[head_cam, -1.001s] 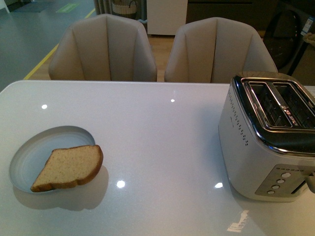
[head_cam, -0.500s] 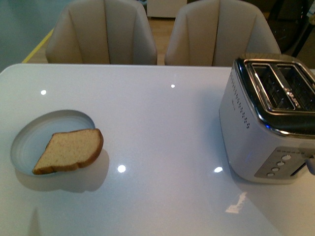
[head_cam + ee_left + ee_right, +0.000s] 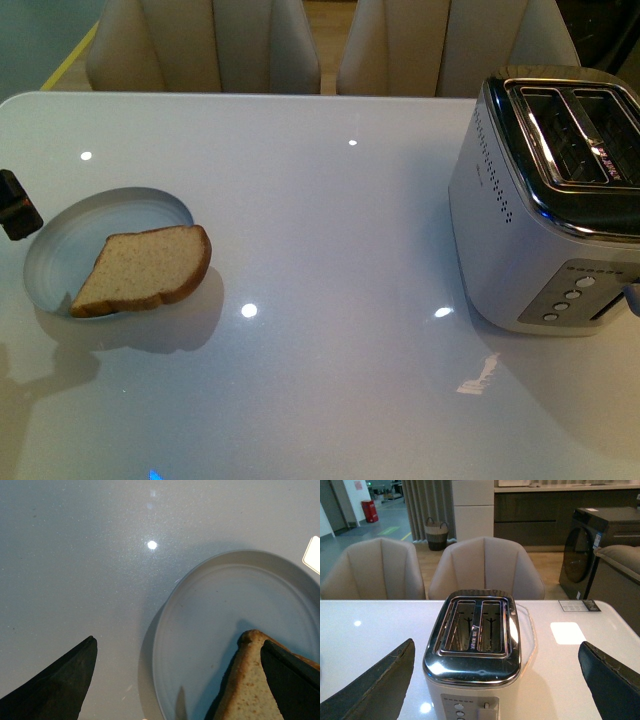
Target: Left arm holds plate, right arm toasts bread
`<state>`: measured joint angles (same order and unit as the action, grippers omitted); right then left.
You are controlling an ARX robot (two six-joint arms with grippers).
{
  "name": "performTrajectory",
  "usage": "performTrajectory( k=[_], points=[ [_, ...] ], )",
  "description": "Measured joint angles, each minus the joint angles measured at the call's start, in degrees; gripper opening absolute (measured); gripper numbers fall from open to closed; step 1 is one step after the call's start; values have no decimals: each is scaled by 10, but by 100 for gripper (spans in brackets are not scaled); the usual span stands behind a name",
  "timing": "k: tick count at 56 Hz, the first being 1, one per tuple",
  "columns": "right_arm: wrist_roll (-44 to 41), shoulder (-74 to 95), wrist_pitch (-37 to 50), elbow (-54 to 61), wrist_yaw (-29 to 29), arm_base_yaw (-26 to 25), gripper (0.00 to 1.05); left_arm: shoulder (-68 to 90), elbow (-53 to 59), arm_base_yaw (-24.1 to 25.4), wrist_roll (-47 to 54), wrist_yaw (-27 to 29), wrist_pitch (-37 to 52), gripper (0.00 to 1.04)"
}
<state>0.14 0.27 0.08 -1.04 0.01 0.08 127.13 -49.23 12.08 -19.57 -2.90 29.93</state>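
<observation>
A pale blue-white plate (image 3: pixel 70 240) lies on the white table at the left, with a slice of brown bread (image 3: pixel 145 270) resting on it and overhanging its right rim. A black part of my left gripper (image 3: pixel 17 205) shows at the plate's left edge. In the left wrist view the left gripper (image 3: pixel 177 680) is open above the plate (image 3: pixel 215 620), one finger over the bare table, the other over the bread (image 3: pixel 245 690). My right gripper (image 3: pixel 497 680) is open, its fingers spread either side of the toaster (image 3: pixel 475 645), apart from it. It is out of the front view.
A silver two-slot toaster (image 3: pixel 550 190) stands at the right of the white table (image 3: pixel 330 220), its slots empty and its buttons facing me. Two beige chairs (image 3: pixel 200 45) stand behind the far edge. A washing machine (image 3: pixel 600 550) stands beyond.
The front view has tilted downward, so the table fills more of it. My left gripper has come into view at the plate's left edge. Plate, bread and toaster have not moved.
</observation>
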Motion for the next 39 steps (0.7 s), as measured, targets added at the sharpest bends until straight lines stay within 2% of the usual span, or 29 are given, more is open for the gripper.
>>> performTrajectory(
  k=[30,39],
  points=[
    [0,0,0,0,0,0,96,136,-109,-21,5,19,-19,97],
    [0,0,0,0,0,0,96,147,-125,-32,4,15,-20,73]
  ],
)
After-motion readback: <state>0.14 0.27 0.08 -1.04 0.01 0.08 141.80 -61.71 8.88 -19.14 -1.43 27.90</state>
